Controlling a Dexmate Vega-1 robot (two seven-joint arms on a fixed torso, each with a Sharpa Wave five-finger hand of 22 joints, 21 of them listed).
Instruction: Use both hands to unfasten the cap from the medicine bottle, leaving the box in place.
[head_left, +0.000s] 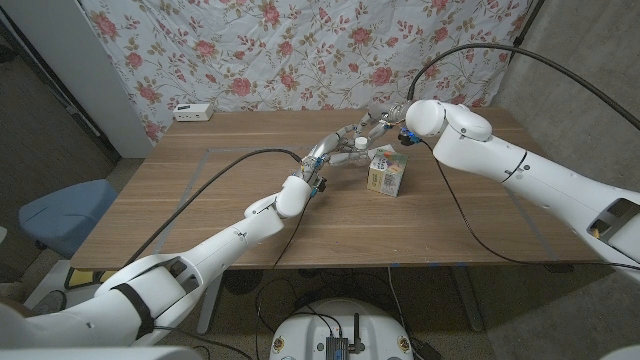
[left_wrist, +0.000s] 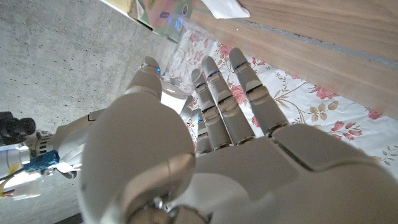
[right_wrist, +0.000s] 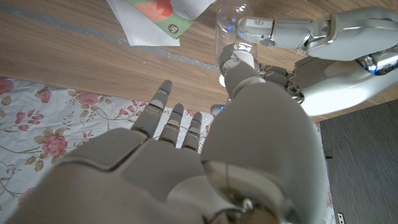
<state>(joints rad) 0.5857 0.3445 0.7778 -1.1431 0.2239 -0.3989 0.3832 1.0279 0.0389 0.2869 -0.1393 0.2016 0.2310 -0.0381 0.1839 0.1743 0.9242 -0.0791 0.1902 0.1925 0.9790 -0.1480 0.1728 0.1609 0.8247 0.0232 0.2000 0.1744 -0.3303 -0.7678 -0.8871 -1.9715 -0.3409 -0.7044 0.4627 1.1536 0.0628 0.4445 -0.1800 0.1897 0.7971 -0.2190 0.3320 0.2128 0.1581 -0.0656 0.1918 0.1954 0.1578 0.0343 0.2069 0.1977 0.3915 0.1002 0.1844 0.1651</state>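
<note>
Medicine bottle (head_left: 359, 146), clear with a white cap (head_left: 359, 142), is held up off the wooden table (head_left: 200, 215) above its far middle part, between the two hands. In the right wrist view the clear bottle (right_wrist: 233, 28) shows beyond the right thumb, with a fingertip of the left hand laid against its side. The left hand (head_left: 340, 142) reaches in from the near left and grips the bottle, its fingers (left_wrist: 217, 99) held close together and stretched along it in the left wrist view. The right hand (head_left: 385, 118) comes from the far right side and meets the bottle at the cap end; its thumb presses toward the cap while its other fingers (right_wrist: 174, 121) stand apart and straight, off the bottle. Whether the thumb truly pinches the cap I cannot tell. Just beside the bottle, toward the table's right and a little nearer, stands the medicine box (head_left: 386, 174), upright on the table and untouched by either hand. Behind the far edge hangs a flowered cloth (head_left: 300, 50), and a small white device (head_left: 192, 112) sits near the far left corner.
</note>
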